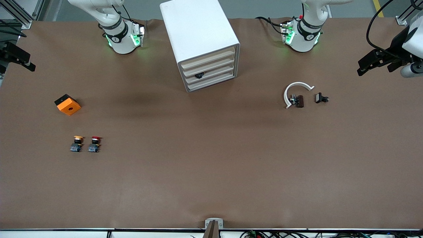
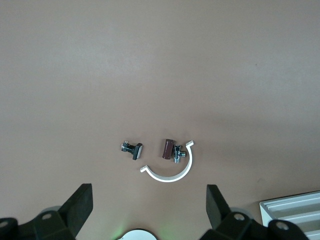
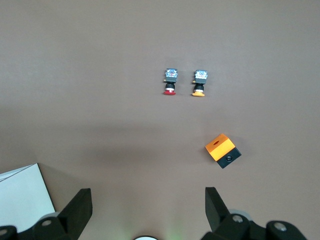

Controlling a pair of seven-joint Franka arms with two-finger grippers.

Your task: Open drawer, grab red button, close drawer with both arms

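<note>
White and boxy, the cabinet (image 1: 200,39) stands between the 2 arm bases with its 4 cream-fronted drawers all flush, so nothing of the task looks begun: the opening step is the one in hand. The drawer (image 1: 210,69) third from the top shows a small dark knob at its front, and I judge that to be the pull, though which drawer is meant cannot be told for sure. Both arms wait high near their bases; the left gripper (image 2: 149,210) hangs over a white curved clip (image 2: 171,170) and 2 small metal fittings, fingers (image 2: 77,207) spread wide and empty, and the right gripper (image 3: 148,210) looks down on the orange cube and the 2 buttons, likewise wide and empty. The button (image 1: 95,144) sits well toward the right arm's end of the table, nearer the front camera than the orange cube (image 1: 67,104), just beside its yellow-capped twin (image 1: 76,144). It lies on its side: round red cap, black neck, blue-grey body. Next, 1 arm probably must descend to the knob and draw outward.
</note>
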